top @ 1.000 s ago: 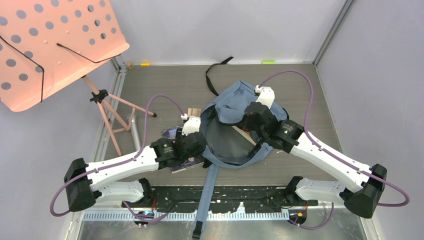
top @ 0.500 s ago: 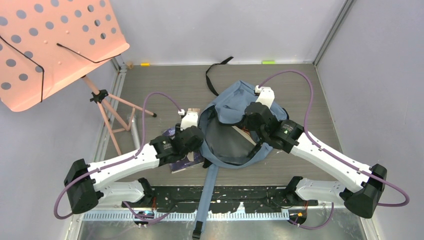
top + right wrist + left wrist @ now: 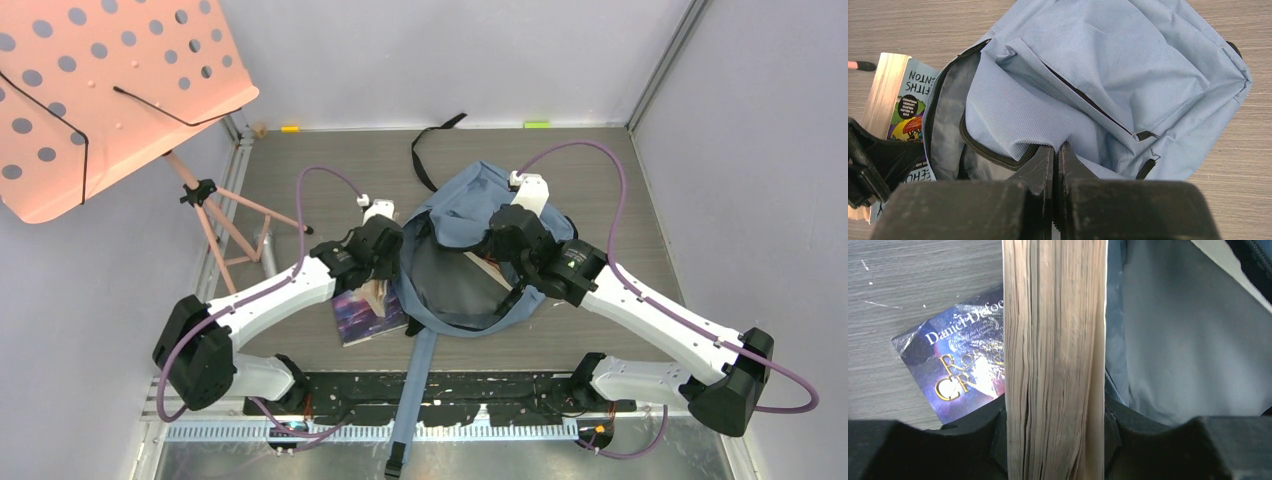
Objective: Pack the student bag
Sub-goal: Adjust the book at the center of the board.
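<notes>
Two arms are seen over the table, one on each side of the student bag. The bag lies flat at mid-table between them, with its main opening agape and the dark lining exposed. A blue strap runs from the bag over the near edge, and a length of black webbing trails toward the far wall.

The right gripper is clenched, its fingers pressed together on the zippered rim of the opening. A fold of the grey-blue fabric is pinched between them.

The left gripper is closing on a thick book, which is between its fingers with the yellowed page edges facing the wrist camera. In the right wrist view the book's light-blue cover with dark lettering is seen just beside the left rim of the opening. Whether it touches the fabric cannot be told.

A blue-covered book bearing the name Daniel Defoe lies flat on the table beside the bag, partly hidden behind the thick one.

A pink perforated music stand is noted at the far left.
</notes>
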Available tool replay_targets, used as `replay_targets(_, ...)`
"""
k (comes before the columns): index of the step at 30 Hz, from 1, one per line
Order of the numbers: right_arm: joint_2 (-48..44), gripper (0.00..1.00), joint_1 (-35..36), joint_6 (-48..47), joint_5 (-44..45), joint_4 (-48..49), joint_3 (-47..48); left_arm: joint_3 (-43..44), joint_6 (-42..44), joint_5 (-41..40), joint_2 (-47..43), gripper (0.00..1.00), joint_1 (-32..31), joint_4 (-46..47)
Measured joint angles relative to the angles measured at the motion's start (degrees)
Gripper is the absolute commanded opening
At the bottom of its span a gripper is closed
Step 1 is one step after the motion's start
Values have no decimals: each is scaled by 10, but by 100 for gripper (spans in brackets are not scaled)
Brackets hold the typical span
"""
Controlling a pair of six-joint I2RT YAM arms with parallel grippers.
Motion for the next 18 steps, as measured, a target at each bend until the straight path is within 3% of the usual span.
replay_targets(2, 0, 1, 0, 0, 0, 0, 0, 9, 3, 14, 11, 43, 14, 7)
replay_targets(9, 0, 0, 0, 0, 0, 0, -1, 29, 13, 51, 33, 13, 49, 11)
replay_targets(18, 0, 0, 0, 0, 0, 0, -1, 28, 10, 79, -3, 0, 52, -9)
